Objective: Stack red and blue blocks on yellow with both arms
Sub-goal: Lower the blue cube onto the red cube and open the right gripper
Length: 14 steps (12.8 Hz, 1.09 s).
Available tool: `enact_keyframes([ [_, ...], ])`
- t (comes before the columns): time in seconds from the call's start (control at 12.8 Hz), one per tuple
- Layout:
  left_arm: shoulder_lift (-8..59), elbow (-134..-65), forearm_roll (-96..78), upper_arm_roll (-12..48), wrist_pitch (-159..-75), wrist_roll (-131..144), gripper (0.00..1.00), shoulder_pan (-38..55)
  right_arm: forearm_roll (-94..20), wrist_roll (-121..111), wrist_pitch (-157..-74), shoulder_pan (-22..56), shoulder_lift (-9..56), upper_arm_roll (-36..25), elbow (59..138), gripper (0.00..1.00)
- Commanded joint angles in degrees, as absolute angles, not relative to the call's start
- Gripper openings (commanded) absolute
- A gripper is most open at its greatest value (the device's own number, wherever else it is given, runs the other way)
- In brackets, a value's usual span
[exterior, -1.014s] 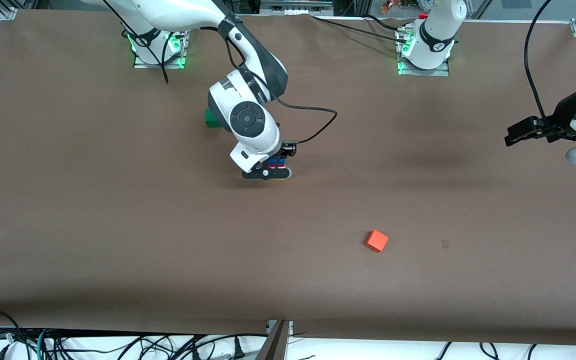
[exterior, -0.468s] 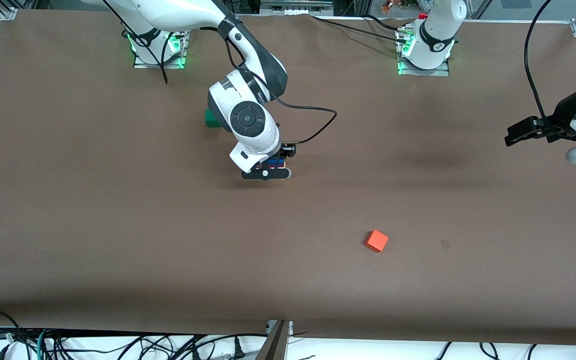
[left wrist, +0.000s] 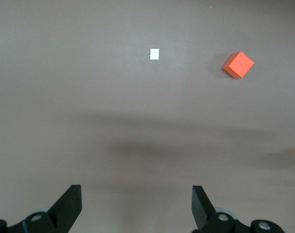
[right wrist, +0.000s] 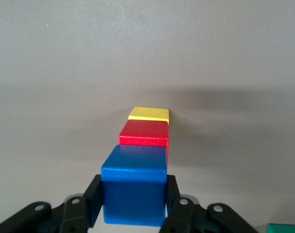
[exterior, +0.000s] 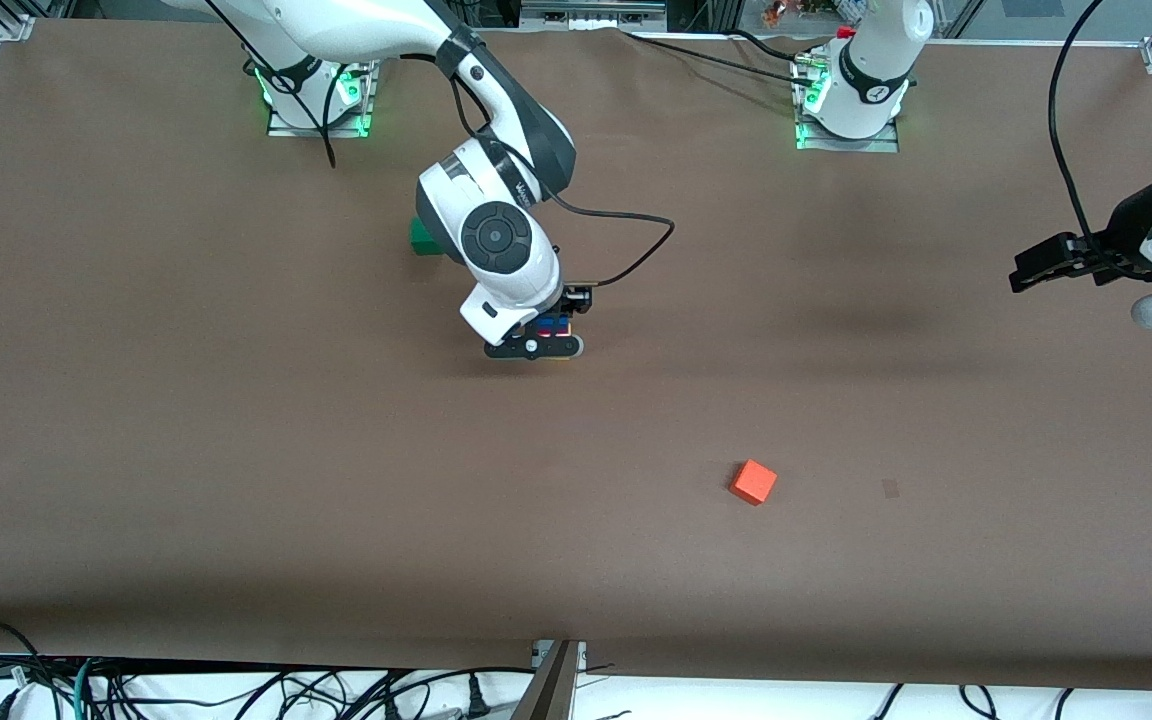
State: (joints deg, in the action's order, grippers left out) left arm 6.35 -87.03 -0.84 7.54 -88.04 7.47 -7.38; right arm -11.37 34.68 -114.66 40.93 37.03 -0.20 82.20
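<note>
In the right wrist view the blue block (right wrist: 134, 187) sits between the fingers of my right gripper (right wrist: 133, 201), which press on both its sides. It stands on the red block (right wrist: 143, 133), and the red block stands on the yellow cube (right wrist: 148, 113). In the front view my right gripper (exterior: 546, 338) is low over the middle of the table, and only a bit of the blue block (exterior: 558, 324) shows in it. My left gripper (exterior: 1026, 272) waits open and empty in the air at the left arm's end of the table. Its wrist view shows bare table between its tips (left wrist: 135, 196).
A green cube (exterior: 421, 238) lies half hidden by the right arm, farther from the front camera than the stack; its corner shows in the right wrist view (right wrist: 283, 228). A lighter orange-red cube (exterior: 753, 482) lies nearer the camera, seen also in the left wrist view (left wrist: 237, 65).
</note>
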Motion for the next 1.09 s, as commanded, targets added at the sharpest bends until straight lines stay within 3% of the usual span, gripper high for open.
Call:
enact_keyframes([
  [0.0,6.8,-86.0,-1.4,7.6,-88.1,6.9,1.00,-7.5,-10.7,35.6,-114.3,41.7,36.3,-0.4,82.8,1.00],
  [0.62,6.8,-86.0,-1.4,7.6,-88.1,6.9,1.00,-7.5,-10.6,35.3,-110.8,41.1,32.4,-1.2,82.4,1.00],
  [1.01,6.8,-86.0,-1.4,7.6,-88.1,6.9,1.00,-7.5,-10.6,34.5,-105.7,41.1,28.2,-11.1,80.3,1.00],
])
